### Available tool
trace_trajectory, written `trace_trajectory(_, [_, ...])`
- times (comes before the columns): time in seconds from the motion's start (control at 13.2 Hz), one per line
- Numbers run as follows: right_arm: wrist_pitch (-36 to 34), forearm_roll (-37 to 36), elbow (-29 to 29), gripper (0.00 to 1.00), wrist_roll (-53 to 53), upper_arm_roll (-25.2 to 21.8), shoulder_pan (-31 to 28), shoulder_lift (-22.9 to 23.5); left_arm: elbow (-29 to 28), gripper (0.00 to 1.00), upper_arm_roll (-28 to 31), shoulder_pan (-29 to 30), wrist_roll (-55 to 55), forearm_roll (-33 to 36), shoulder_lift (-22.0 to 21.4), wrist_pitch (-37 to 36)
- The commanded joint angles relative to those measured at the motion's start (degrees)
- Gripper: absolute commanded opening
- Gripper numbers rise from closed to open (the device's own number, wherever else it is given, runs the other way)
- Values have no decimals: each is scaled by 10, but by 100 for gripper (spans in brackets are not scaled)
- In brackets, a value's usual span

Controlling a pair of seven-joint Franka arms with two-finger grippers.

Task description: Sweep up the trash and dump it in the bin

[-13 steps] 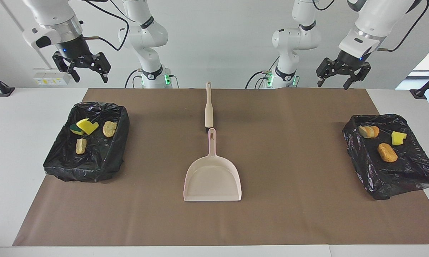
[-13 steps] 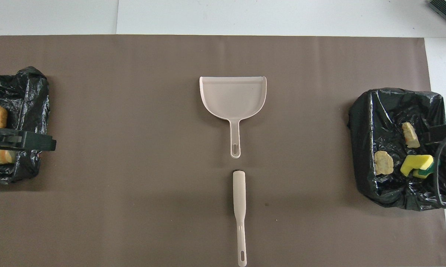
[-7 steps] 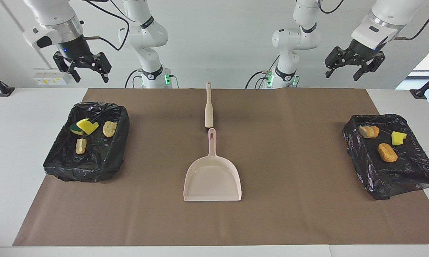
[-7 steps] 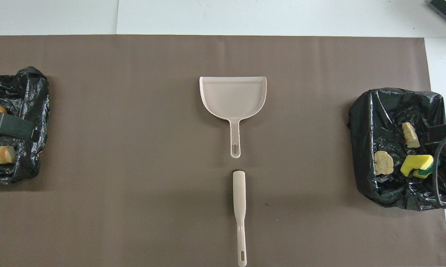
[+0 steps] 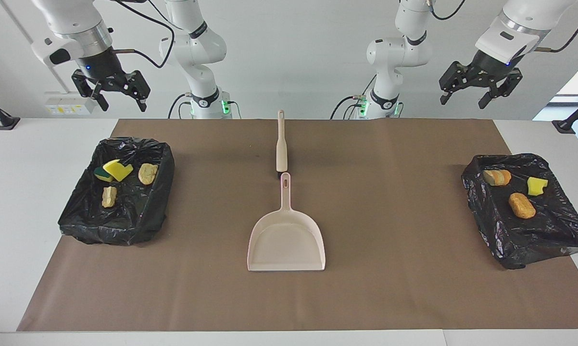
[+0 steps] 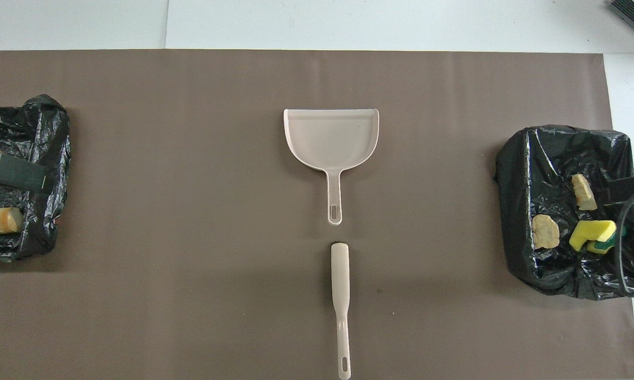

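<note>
The trash lies in two black-lined bins. In the bin (image 5: 106,230) at the right arm's end are a yellow sponge (image 5: 118,169) and two tan chunks (image 5: 147,173). In the bin (image 5: 534,245) at the left arm's end are a bread piece (image 5: 497,177), a yellow sponge piece (image 5: 537,186) and an orange chunk (image 5: 521,205). The pink dustpan (image 5: 286,240) and the beige brush (image 5: 281,149) lie mid-table, handle to head. My right gripper (image 5: 121,100) and my left gripper (image 5: 463,97) both hang open and empty, each high over its own bin.
A brown mat (image 5: 390,216) covers most of the white table. In the overhead view one finger (image 6: 11,173) of the left gripper hides part of the bin (image 6: 53,132) under it, and a black cable (image 6: 620,248) crosses the other bin (image 6: 512,211).
My left gripper has risen and drifted toward the left arm's end of the table. The right gripper has barely moved. Nothing on the table has shifted.
</note>
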Motion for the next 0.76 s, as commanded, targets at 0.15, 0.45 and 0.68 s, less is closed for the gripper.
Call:
trace_trajectory(0.15, [-4,5,-3,100,-15,5,-6,-2,12,100,8,-15,9,28,0,-17])
trace_trajectory(0.45, [-4,5,-3,100,-14,5,-6,-2,11,100,24,-32,12,29,-7,-22])
trace_trajectory(0.68, [-4,5,-3,100,-14,5,-6,-2,-1,100,24,-25,13,24,-9,-20])
